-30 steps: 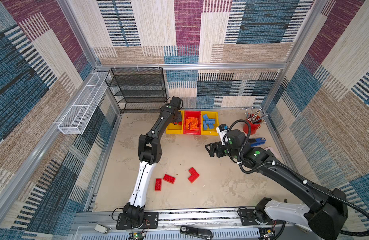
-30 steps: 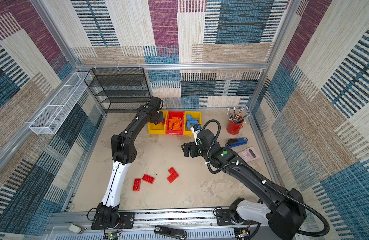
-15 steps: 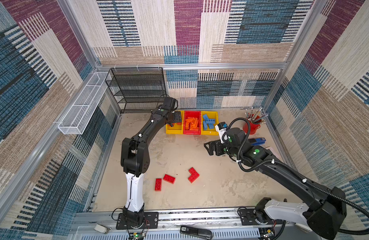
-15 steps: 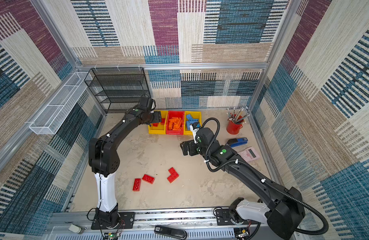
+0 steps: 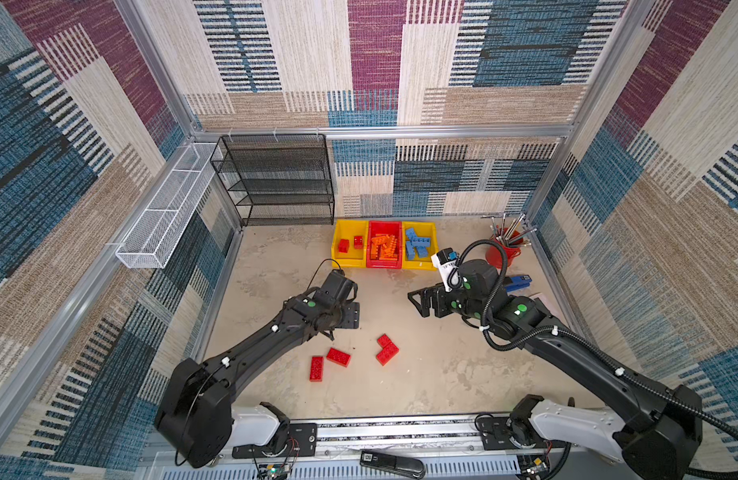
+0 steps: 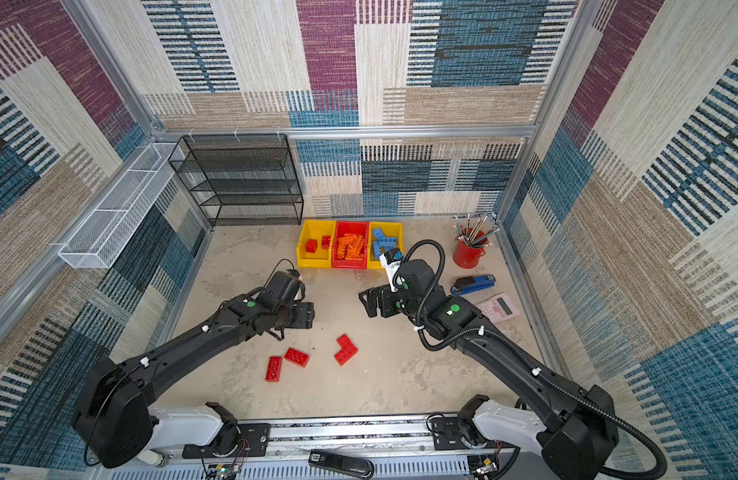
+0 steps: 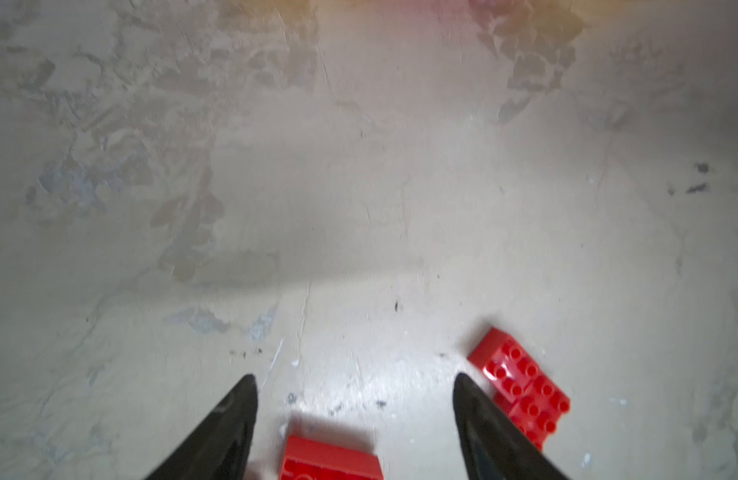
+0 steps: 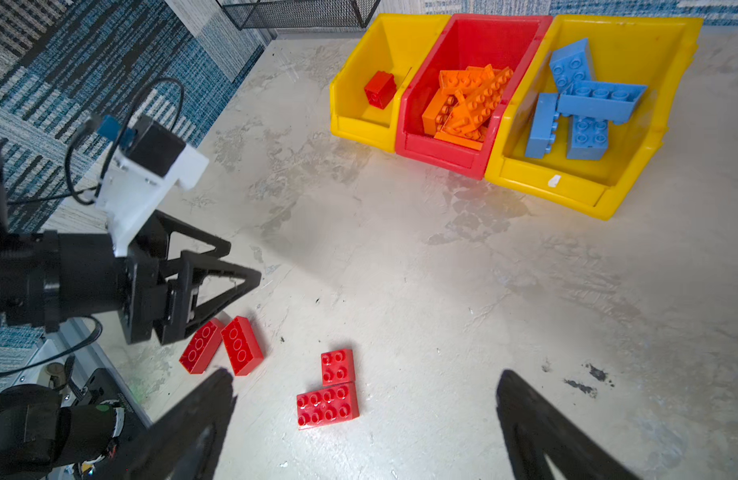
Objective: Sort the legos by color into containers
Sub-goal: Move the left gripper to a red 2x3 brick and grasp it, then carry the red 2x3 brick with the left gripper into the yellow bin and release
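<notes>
Grey table [image 5: 442,382], sorting nearly done.
Left yellow bin [image 5: 348,262]: two red bricks [image 5: 343,245]. Red bin [image 5: 384,264]: orange bricks [image 5: 385,248]. Right yellow bin [image 5: 419,265]: blue bricks [image 5: 417,246]. Four loose red bricks [image 5: 338,356] mid-table, not yet binned. Left gripper [image 7: 352,378] wide open, empty, beside them; right gripper [image 8: 365,374] wide open, empty.

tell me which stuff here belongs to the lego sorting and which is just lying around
Part of the job:
- loose red legos
- sorted legos
- left yellow bin
- red bin
- right yellow bin

Just lying about:
- red cup of tools
- blue stapler
- pink calculator
- black mesh shelf
- white wire basket
</notes>
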Motion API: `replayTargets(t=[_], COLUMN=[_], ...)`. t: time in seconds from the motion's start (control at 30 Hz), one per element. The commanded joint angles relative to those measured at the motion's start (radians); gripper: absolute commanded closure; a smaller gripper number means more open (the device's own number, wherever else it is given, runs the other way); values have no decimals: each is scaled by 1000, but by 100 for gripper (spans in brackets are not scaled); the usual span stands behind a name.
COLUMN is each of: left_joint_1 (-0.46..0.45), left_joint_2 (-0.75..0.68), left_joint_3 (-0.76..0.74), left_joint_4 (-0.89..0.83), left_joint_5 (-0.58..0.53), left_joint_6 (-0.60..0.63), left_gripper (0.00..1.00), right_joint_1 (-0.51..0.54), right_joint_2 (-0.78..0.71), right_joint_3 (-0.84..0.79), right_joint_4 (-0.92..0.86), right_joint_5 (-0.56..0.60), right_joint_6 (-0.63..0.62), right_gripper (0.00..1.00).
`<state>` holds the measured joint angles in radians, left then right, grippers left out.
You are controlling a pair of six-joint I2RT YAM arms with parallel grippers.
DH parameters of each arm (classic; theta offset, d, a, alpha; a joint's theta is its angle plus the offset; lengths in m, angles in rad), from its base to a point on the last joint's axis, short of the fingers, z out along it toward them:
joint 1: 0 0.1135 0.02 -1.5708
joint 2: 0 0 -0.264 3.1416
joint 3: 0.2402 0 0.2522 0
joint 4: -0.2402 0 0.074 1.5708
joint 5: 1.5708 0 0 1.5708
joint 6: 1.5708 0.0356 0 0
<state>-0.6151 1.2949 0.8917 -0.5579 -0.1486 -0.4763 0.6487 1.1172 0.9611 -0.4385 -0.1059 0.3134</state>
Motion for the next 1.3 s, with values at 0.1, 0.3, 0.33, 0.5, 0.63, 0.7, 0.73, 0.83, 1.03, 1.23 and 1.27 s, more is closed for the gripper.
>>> replayTargets(t=[0.1, 0.3, 0.33, 0.5, 0.63, 0.7, 0.73, 0.83, 1.03, 1.23, 1.27], left_joint_1=[-51, -106, -114, -133, -138, -138, -138, -138, -138, -138, -138], left_joint_2=[-76, -65, -64, -62, -46, -36, -29, -7, 42, 63, 64], left_joint_3=[-118, -161, -169, -207, -224, -233, -237, -245, -243, -232, -231], left_joint_4=[-26, -48, -50, -32, -33, -23, -15, 8, 40, 40, 38], left_joint_5=[-13, -12, -16, -4, -23, -28, -25, -15, 11, 13, 15], left_joint_6=[-73, -84, -87, -99, -99, -95, -91, -82, -70, -72, -73], left_gripper=[15, 11, 10, 10, 10, 10, 10, 11, 18, 30, 33], right_joint_1=[5, 10, 9, 11, 10, 11, 10, 11, 10, 11, 11], right_joint_2=[-47, -94, -99, -118, -122, -122, -120, -119, -115, -118, -119], right_joint_3=[-26, -42, -42, -45, -41, -40, -38, -35, -35, -39, -38], right_joint_4=[26, 0, -6, -19, -26, -27, -28, -29, -34, -34, -34], right_joint_5=[-34, -25, -22, -19, -20, -18, -17, -18, -18, -15, -14], right_joint_6=[38, 56, 59, 65, 66, 64, 65, 63, 62, 62, 61], right_gripper=[1, 1, 1, 1, 1, 1, 1, 1, 1, 1, 1])
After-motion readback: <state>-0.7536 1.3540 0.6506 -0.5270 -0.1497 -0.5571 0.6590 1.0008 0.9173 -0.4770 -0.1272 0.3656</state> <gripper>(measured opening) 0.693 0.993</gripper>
